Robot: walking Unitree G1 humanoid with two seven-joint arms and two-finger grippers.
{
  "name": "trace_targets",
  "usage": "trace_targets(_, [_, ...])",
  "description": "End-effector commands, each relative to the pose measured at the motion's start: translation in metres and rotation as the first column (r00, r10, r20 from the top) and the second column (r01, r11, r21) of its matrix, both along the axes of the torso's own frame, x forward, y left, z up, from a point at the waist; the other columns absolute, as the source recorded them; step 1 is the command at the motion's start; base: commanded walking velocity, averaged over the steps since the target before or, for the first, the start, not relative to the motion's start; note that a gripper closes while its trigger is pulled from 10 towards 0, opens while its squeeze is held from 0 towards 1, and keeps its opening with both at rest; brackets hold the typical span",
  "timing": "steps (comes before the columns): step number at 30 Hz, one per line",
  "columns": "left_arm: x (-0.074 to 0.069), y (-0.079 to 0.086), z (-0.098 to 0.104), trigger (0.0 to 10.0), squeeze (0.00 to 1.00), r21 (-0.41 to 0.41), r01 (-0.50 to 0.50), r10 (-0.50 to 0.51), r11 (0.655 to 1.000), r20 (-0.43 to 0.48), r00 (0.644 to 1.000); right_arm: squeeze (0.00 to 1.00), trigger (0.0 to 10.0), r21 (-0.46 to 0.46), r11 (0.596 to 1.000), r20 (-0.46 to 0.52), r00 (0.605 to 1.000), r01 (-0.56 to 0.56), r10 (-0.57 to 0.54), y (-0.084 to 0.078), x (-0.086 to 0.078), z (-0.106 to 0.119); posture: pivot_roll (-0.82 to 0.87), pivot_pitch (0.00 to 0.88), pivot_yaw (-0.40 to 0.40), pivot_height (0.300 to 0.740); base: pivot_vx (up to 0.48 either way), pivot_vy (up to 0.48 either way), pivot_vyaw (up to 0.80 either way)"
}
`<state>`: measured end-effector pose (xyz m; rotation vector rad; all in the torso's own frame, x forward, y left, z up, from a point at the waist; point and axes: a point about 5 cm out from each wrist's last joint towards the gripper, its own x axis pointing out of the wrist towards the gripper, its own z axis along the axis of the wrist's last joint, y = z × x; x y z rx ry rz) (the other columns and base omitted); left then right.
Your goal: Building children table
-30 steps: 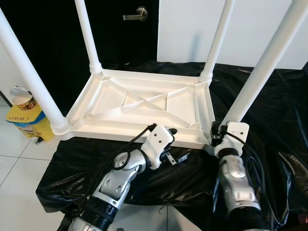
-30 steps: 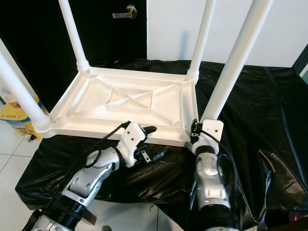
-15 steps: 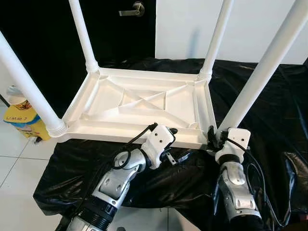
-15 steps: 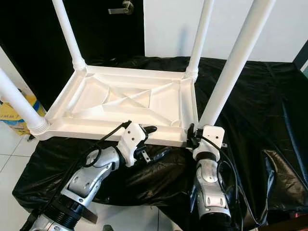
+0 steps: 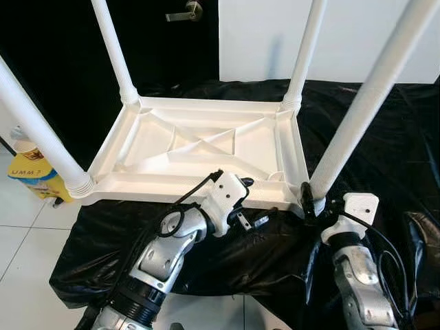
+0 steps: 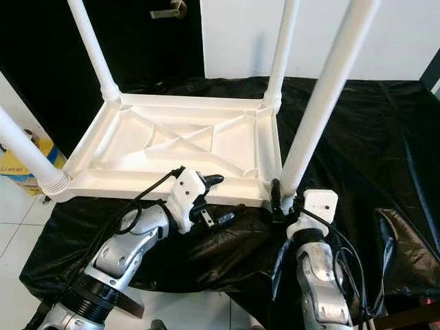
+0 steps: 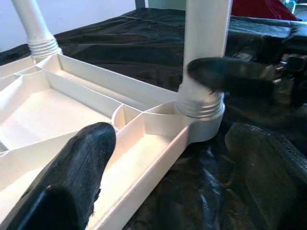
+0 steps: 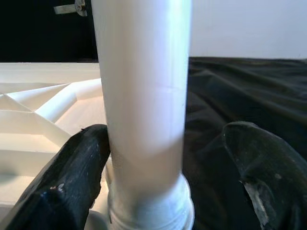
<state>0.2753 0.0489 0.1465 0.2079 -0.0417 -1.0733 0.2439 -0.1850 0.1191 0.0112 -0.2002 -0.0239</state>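
Observation:
A white plastic children's table lies upside down on a black sheet, its legs pointing up. My left gripper is open at the near rim. One of its fingers is over the inside of the tabletop and the other is outside above the sheet. My right gripper is open around the base of the near right leg. In the right wrist view that leg stands between the two fingers. One finger touches it and the other stays apart.
The black sheet's front edge hangs over white floor tiles. A yellow container stands on the floor at the left, beside the near left leg. A dark door with a handle is behind.
The camera has shifted slightly. My right wrist has moved out to the right of the near right leg. The left gripper stays at the rim.

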Motion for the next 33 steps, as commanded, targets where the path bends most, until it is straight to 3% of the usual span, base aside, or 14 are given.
trace_targets(1, [0.003,0.004,0.0,10.0,0.0,0.013,0.034,-0.033,0.999,-0.009,0.999,0.0,10.0,0.002,1.0,-0.013,1.0,0.001,-0.001,-0.002,-0.003,-0.001,-0.09,0.064,0.006,0.74,0.0,0.0,0.0])
trace_targets(3, [0.008,0.011,0.001,10.0,0.0,0.024,0.011,-0.011,1.0,-0.003,1.0,0.0,10.0,-0.006,1.0,-0.017,1.0,-0.012,0.012,-0.002,-0.008,0.0,-0.1,0.067,0.005,0.74,0.0,0.0,0.0])
trace_targets(5, [0.023,0.031,0.003,10.0,0.0,0.062,-0.06,0.059,0.996,0.02,0.998,0.0,10.0,-0.02,0.998,-0.043,0.997,-0.059,0.058,0.001,-0.024,-0.003,-0.1,0.081,0.0,0.74,0.0,0.0,0.0])
trace_targets(8, [0.029,0.039,0.003,10.0,0.0,0.078,-0.086,0.083,0.993,0.03,0.996,0.0,10.0,-0.022,0.997,-0.053,0.996,-0.079,0.077,0.002,-0.029,-0.004,-0.1,0.081,0.0,0.74,0.0,0.0,0.0])
trace_targets(10, [0.04,0.06,0.002,10.0,0.0,0.137,-0.145,0.139,0.98,0.051,0.989,0.0,10.0,-0.038,0.988,-0.091,0.985,-0.153,0.149,0.007,-0.042,-0.009,-0.1,0.095,-0.009,0.74,0.0,0.0,0.0])
trace_targets(11, [0.04,0.06,0.002,10.0,0.0,0.137,-0.145,0.139,0.98,0.051,0.989,0.0,10.0,-0.038,0.988,-0.091,0.985,-0.153,0.149,0.007,-0.042,-0.009,-0.1,0.095,-0.009,0.74,0.0,0.0,0.0])
trace_targets(14, [0.05,0.085,0.003,10.0,0.0,0.194,-0.215,0.203,0.957,0.078,0.976,0.0,10.0,-0.046,0.956,-0.144,0.949,-0.289,0.28,0.015,-0.053,-0.015,-0.09,0.104,-0.009,0.74,0.0,0.0,0.0])
trace_targets(19, [0.054,0.098,0.007,10.0,0.0,0.201,-0.262,0.246,0.944,0.103,0.964,0.0,10.0,-0.034,0.915,-0.182,0.903,-0.402,0.39,0.023,-0.047,-0.02,-0.07,0.101,-0.013,0.74,0.0,0.0,0.0])
trace_targets(22, [0.054,0.1,0.007,10.0,0.0,0.201,-0.266,0.249,0.943,0.107,0.963,0.0,10.0,-0.033,0.91,-0.18,0.898,-0.413,0.401,0.024,-0.042,-0.019,-0.06,0.099,-0.02,0.74,0.0,0.0,0.0])
trace_targets(26, [0.05,0.103,0.009,10.0,0.0,0.183,-0.266,0.248,0.946,0.117,0.962,0.0,10.0,-0.033,0.902,-0.154,0.894,-0.431,0.421,0.035,-0.018,-0.015,-0.03,0.089,-0.038,0.74,0.0,0.0,0.0])
trace_targets(29, [0.05,0.104,0.01,10.0,0.0,0.176,-0.267,0.249,0.948,0.118,0.961,0.0,10.0,-0.032,0.902,-0.153,0.894,-0.431,0.422,0.037,-0.014,-0.015,-0.03,0.089,-0.038,0.74,0.0,0.0,0.0])
trace_targets(31, [0.048,0.101,0.019,10.0,0.0,0.087,-0.269,0.26,0.959,0.103,0.96,0.0,10.0,-0.019,0.895,-0.133,0.888,-0.446,0.44,0.048,-0.004,-0.013,-0.01,0.077,-0.047,0.74,0.0,0.0,0.0])
trace_targets(33, [0.048,0.101,0.019,10.0,0.0,0.087,-0.269,0.26,0.959,0.103,0.96,0.0,10.0,-0.019,0.895,-0.133,0.888,-0.446,0.44,0.048,-0.004,-0.013,-0.01,0.077,-0.047,0.74,0.0,0.0,0.0])
